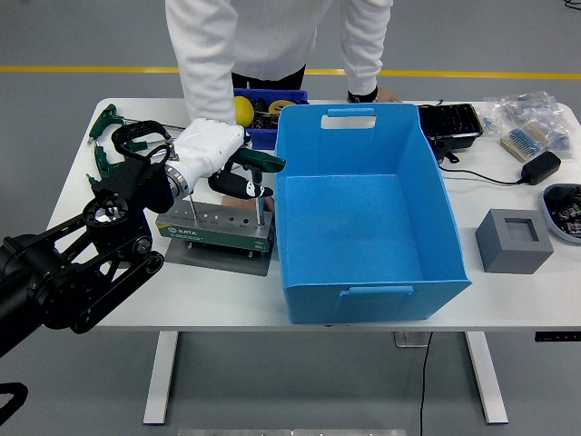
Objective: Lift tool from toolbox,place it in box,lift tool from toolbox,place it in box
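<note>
Only the head view to go on, so here goes; the left hand (222, 163) sits over the toolbox (216, 232), its white fingers curled around the green handle of a tool (259, 173), and the thin metal shaft runs straight down into a slot at the right end of that toolbox; the shaft's tip looks seated in the rack, though it's too small to say for sure. The blue box (368, 213) is just beside the toolbox on the right, wide open and empty. The right hand isn't in the picture at all. A person (263, 41) in a white top leans on the far edge of the table (508, 291), one hand reaching down right behind the toolbox.

My take on doing this step well: pull straight up along the shaft so it doesn't bind in its hole; get the tip fully above the box's left wall before swinging right; hold the handle level and let go low inside the box, not from up high.
</note>
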